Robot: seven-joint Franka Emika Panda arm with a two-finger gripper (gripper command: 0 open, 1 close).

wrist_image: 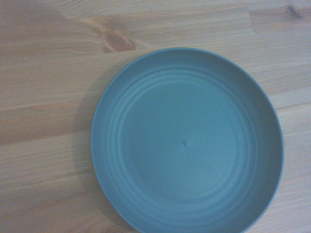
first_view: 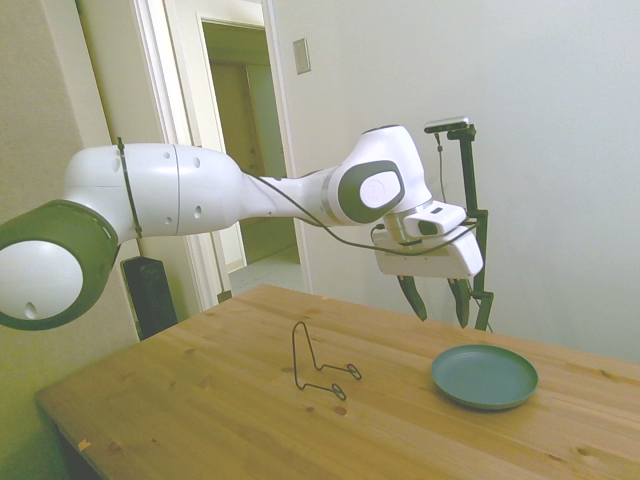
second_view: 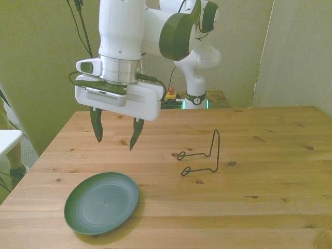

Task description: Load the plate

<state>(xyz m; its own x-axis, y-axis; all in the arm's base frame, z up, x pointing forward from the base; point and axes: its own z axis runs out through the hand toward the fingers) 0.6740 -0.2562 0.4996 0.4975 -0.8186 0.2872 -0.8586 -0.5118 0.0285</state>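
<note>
The teal plate (first_view: 485, 376) (second_view: 101, 203) (wrist_image: 187, 143) lies flat and empty on the wooden table, near the front corner on the front view's left. My gripper (second_view: 115, 135) (first_view: 437, 302) hangs well above the table, a little behind the plate, fingers pointing down. It is open with nothing between its dark fingers (second_view: 96, 126). The wrist view looks straight down on the plate, which fills most of that picture.
A thin black wire rack (second_view: 201, 155) (first_view: 320, 362) stands on the table (second_view: 259, 181) to the front view's right of the plate, about a plate's width away. The table's front and left edges run close to the plate.
</note>
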